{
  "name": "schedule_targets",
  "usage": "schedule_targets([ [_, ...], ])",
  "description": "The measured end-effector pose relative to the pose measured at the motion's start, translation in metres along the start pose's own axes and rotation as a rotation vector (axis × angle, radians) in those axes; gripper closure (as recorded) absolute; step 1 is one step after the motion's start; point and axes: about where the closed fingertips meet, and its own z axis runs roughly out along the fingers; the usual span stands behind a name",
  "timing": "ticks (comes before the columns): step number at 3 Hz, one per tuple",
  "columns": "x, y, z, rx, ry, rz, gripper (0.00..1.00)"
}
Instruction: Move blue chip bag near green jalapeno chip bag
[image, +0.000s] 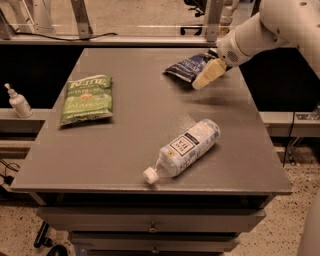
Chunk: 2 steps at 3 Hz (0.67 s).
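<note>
so: tool (200, 82) at blue bag (184, 66); green bag (87, 99) "kettle"

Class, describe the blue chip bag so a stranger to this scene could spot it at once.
Find the grey table, then its far right corner, where the gripper hangs. The blue chip bag lies there beside it: dark navy and crinkled, unlike the flat green jalapeno chip bag at left and the clear bottle in front.

Upper right, the gripper (209, 75) covers the right end of the blue chip bag (184, 66), and the arm (272, 25) is cut off by the frame's edge.
</note>
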Motion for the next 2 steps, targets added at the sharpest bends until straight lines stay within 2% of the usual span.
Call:
schedule_targets([
  [1,-0.004,-0.011,0.027,-0.004,-0.030,0.034,0.19],
  [2,-0.002,-0.013,0.040,-0.001,-0.045,0.055,0.41],
])
